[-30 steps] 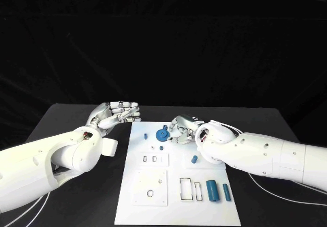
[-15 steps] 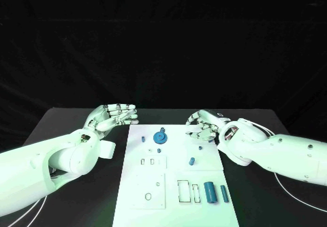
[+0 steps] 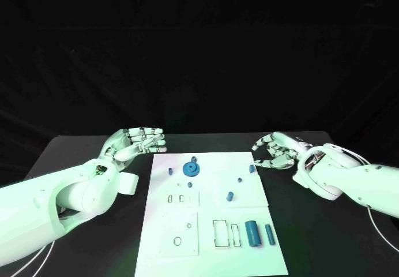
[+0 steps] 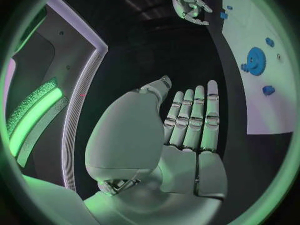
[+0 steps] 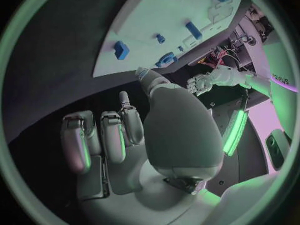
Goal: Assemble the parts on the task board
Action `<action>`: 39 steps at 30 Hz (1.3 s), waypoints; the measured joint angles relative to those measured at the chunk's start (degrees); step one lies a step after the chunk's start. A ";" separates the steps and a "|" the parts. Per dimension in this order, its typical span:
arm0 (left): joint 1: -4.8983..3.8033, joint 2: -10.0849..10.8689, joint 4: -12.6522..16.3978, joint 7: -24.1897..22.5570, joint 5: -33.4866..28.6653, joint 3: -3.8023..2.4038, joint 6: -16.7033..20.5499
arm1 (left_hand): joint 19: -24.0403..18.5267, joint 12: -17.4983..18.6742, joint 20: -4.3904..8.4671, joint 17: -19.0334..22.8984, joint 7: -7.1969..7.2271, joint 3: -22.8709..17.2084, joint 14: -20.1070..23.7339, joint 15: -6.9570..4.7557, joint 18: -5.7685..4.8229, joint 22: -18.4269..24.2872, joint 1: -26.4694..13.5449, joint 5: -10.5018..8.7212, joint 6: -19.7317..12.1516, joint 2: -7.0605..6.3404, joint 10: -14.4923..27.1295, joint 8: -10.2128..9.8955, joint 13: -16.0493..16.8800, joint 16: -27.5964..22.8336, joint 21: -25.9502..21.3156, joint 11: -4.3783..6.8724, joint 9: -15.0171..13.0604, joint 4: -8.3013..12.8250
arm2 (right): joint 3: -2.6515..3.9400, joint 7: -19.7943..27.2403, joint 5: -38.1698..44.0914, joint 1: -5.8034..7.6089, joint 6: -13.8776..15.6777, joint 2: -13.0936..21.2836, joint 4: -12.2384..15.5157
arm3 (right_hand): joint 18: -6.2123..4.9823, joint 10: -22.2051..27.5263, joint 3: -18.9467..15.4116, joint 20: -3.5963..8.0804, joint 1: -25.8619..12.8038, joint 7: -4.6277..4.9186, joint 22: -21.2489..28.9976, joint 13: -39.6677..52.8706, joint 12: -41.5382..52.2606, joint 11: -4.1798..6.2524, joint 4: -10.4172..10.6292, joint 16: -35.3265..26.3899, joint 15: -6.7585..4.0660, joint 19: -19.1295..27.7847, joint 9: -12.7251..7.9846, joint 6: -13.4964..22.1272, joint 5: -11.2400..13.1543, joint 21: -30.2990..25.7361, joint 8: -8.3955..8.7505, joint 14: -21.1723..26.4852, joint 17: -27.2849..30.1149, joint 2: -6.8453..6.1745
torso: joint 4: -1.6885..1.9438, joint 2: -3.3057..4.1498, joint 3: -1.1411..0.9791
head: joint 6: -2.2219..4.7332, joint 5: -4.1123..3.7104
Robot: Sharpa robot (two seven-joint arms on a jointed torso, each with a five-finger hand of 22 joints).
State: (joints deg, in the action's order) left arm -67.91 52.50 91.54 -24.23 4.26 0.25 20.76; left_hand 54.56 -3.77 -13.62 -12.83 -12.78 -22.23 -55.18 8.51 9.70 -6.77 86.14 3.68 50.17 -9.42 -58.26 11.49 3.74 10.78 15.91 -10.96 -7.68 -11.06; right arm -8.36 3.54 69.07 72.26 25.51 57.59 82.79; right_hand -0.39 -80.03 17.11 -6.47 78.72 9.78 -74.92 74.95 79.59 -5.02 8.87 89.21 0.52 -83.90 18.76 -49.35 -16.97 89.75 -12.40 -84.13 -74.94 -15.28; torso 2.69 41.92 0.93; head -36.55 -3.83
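My left hand (image 3: 137,142) hovers over the black table (image 3: 75,158) just off the far-left corner of the task board (image 3: 212,242). Its fingers are curled loosely inward with nothing between them; from my left wrist the fingers (image 4: 195,120) lie side by side, the palm bare. My right hand (image 3: 278,150) hangs over the table beside the board's far-right corner, its fingers likewise bent in and holding nothing; the right wrist view shows the fingers (image 5: 103,137) folded down over an empty palm.

The board lies between my two hands and reaches back toward my body. Nearest my left hand, at the board's far end, sits the blue gear (image 3: 192,168), with a small blue peg (image 3: 171,171) just on my left-hand side of it. Nearest my right hand a small blue piece (image 3: 251,168) lies close to the board's edge, apart from my fingertips. A little nearer me from there lie a tiny blue stub (image 3: 238,180) and an oblong blue piece (image 3: 229,197).

Toward my body, the board carries outlined recesses: two small slots (image 3: 175,198) and an oval hole (image 3: 176,240), with nothing standing in them, as far as I can tell. A rectangular recess (image 3: 227,232) sits beside them, and just on its right-hand side lie a thick blue cylinder (image 3: 253,234) and a thinner blue pin (image 3: 269,233), side by side on the board's surface.
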 measured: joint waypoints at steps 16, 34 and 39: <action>0.02 -0.08 -0.53 -0.02 0.00 0.01 -0.20 | 0.00 0.00 0.00 -0.06 0.00 -0.23 0.20 -0.21 -0.01 0.00 0.00 0.00 0.00 0.00 0.00 0.00 0.01 0.00 0.00 0.00 0.00 0.24 | -0.17 3.84 -1.77 -2.80 -3.19 -1.28 -5.01 | 0.00 0.20 -1.45 0.00 0.93 0.25 0.01 -0.01 0.00 -0.21 -0.09 0.00 0.00 0.00 -0.07 0.25 -0.24 0.00 0.44 0.00 0.01 0.95 | 0.03 0.03 0.13 | -0.34 -0.45; 0.02 0.03 -0.60 0.01 0.00 0.01 -0.24 | 0.00 0.00 0.00 -0.05 0.00 -0.23 0.20 -0.20 0.00 0.01 0.00 0.00 0.00 0.00 0.00 0.00 0.01 0.00 0.00 0.00 -0.01 0.23 | -0.14 4.49 -2.50 -3.99 -3.36 -3.52 -6.51 | 0.00 -0.94 0.01 0.00 1.51 -0.39 0.02 -0.02 1.26 0.52 1.02 0.00 0.00 0.00 0.00 -1.70 -0.80 0.00 -0.02 0.00 0.02 2.33 | 0.00 -0.03 0.23 | -0.87 -0.13; 0.02 0.03 -0.61 0.05 0.00 0.01 -0.24 | 0.00 0.00 0.00 -0.13 0.00 -0.23 0.20 -0.20 0.00 0.01 0.00 0.00 0.00 0.00 0.21 0.00 0.01 -0.37 0.00 0.22 -0.01 0.23 | -0.14 4.49 -2.58 -4.07 -3.36 -3.95 -6.52 | 0.00 -1.30 0.99 0.00 1.76 -0.44 0.02 -0.02 1.27 0.47 0.99 0.00 0.00 0.00 0.00 -2.35 -0.80 0.00 -0.25 -0.01 0.02 2.58 | -0.03 -0.07 0.23 | -0.91 -0.19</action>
State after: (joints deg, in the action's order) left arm -67.89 52.52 90.93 -24.18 4.26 0.26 20.52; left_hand 54.56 -3.77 -13.62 -12.97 -12.78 -22.47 -54.97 8.31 9.70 -6.76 86.14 3.68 50.18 -9.42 -58.05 11.49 3.75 10.41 15.91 -10.74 -7.69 -10.83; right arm -8.51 8.03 66.50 68.19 22.14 53.64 76.26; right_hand -0.39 -81.32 18.10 -6.47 80.47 9.34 -74.90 74.93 80.85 -4.55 9.86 89.21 0.51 -83.90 18.76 -51.70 -17.77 89.75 -12.64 -84.13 -74.92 -12.71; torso 2.65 41.85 1.16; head -37.46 -4.02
